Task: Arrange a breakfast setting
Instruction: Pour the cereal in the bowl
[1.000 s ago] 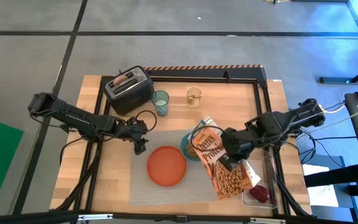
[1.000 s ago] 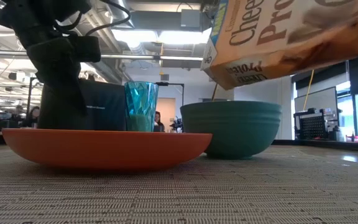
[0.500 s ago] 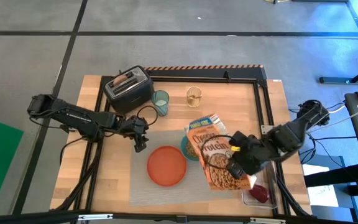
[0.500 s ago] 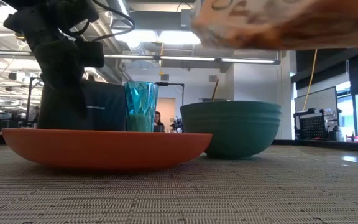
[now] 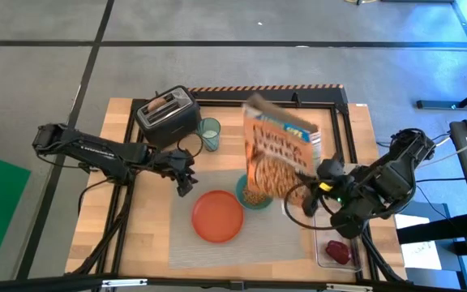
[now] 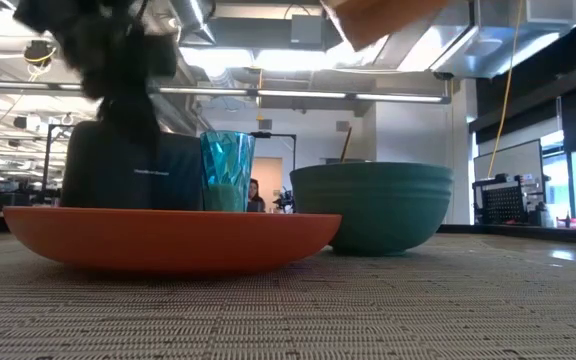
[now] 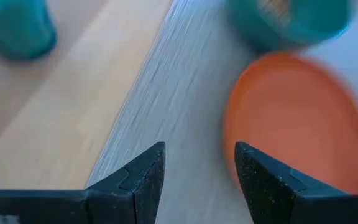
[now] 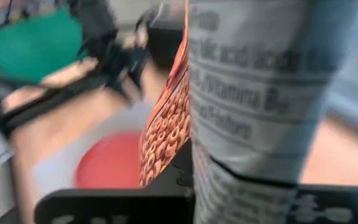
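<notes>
My right gripper (image 5: pixel 313 192) is shut on an orange cereal box (image 5: pixel 278 154), held up in the air over the teal bowl (image 5: pixel 254 195). Brownish bits show in the bowl. The bowl and the round orange plate (image 5: pixel 217 216) rest on the grey placemat (image 5: pixel 242 247). The pale teal tumbler (image 5: pixel 209 134) stands on the wood behind the mat. My left gripper (image 7: pixel 201 174) hovers open at the mat's left edge beside the plate (image 7: pixel 297 118), with nothing between its fingers. A dark-red fruit (image 5: pixel 338 251) lies in a clear tray. The spoon's handle shows above the bowl's rim, and the toast shows in the toaster's slot. My right gripper pinches the cereal box by a thin edge, at the narrow printed side panel (image 8: pixel 244 177). It comes at the box from the table's right side. The box is lifted clear, tilted, with one end (image 6: pixel 378 15) high above the bowl.
A black toaster (image 5: pixel 169 115) stands at the far left corner, close to the tumbler. A dark frame (image 5: pixel 298 96) runs along the table's far and right sides. The clear tray (image 5: pixel 335 253) sits at the near right. Bare mat lies in front of the plate.
My right gripper has turned over and drawn toward the table's far side, going up. The cereal box has swung from lying tipped over the bowl to standing high, its far end now toward the far edge. My left gripper has risen a little beside the plate.
</notes>
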Motion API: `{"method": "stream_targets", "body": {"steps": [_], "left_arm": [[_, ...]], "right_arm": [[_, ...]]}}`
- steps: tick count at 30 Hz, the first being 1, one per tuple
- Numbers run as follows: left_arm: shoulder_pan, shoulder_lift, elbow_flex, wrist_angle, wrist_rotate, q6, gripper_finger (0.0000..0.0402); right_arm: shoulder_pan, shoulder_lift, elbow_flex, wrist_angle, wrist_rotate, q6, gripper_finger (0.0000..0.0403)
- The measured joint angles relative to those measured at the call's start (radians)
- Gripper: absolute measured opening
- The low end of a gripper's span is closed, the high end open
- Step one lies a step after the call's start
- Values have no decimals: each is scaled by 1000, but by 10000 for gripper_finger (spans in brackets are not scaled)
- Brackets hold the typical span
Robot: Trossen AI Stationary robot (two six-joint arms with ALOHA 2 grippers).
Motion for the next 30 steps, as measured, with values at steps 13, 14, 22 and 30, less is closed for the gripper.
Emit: {"method": "stream_targets", "body": {"steps": [13,14,22,30], "left_arm": [[0,0,561,139,-403,484,193],[0,0,617,154,-408,542,197],[8,110,985,184,-238,871,282],[-12,313,1254,-79,-230,1055,319]], "right_arm": [[-31,0,0,-134,330,-292,0],[-31,-1,0,-116,322,-326,0],[-45,-5,0,148,195,-772,0],[-134,-31,-1,166,13,-837,0]]}}
